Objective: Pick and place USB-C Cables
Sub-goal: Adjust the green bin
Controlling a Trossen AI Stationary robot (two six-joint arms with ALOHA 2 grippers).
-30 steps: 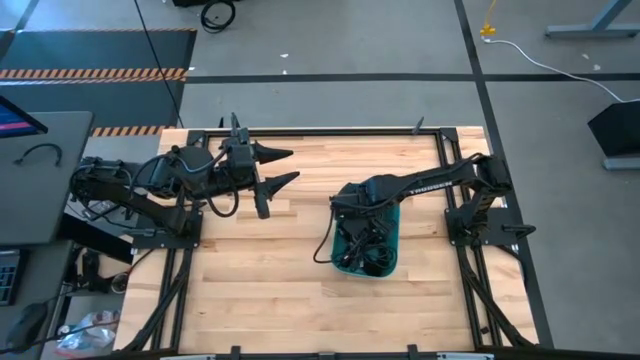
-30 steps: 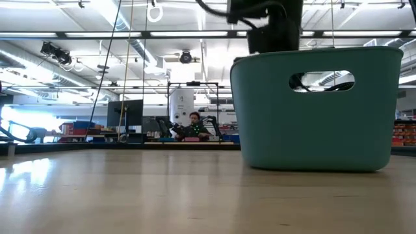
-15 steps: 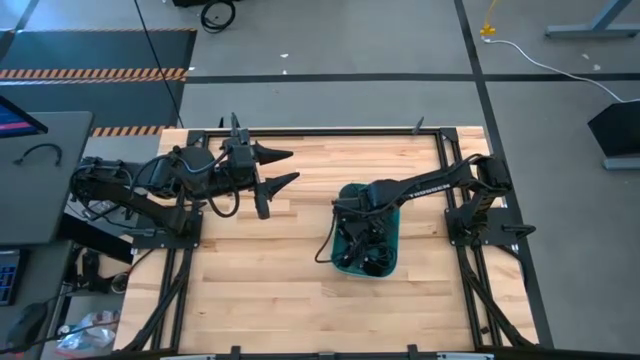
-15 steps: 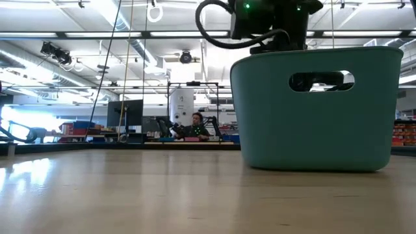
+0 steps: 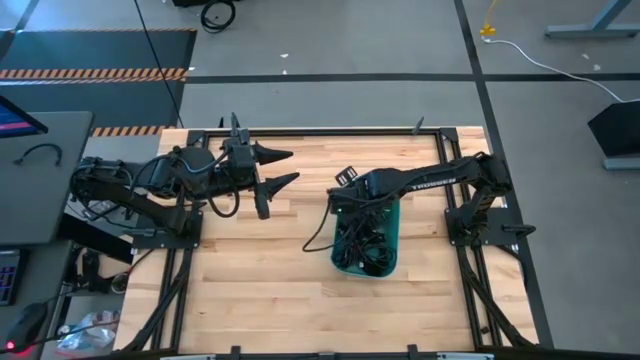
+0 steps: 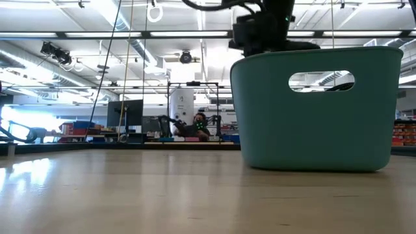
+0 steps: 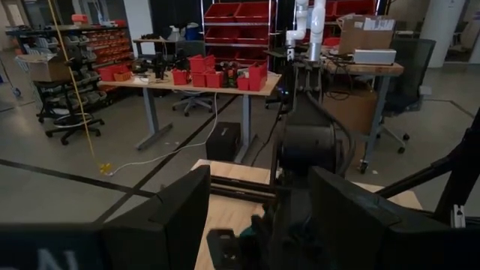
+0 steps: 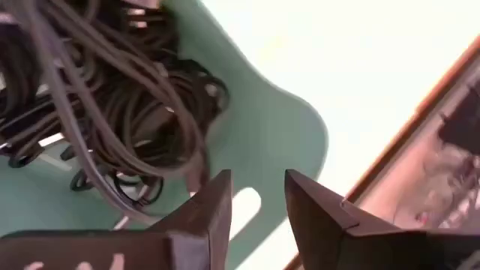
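1. The teal plastic tub stands on the wooden table, right of the table's middle in the high view

2. The USB-C cables lie inside the tub as a tangled black heap; the right wrist view shows their coils piled against the tub's inner wall, near its handle slot

3. The right gripper hangs over the tub's far rim, its arm stretched in from the table's right side. In the right wrist view its two dark fingers stand a little apart with a narrow gap between them, and nothing shows between the tips

4. In the low view the tub fills the right side, with the right arm's dark body above its rim

5. The left gripper waits over the far left part of the table, well apart from the tub, its fingers spread wide and empty

6. A black cord loop hangs beside the tub's left wall in the high view
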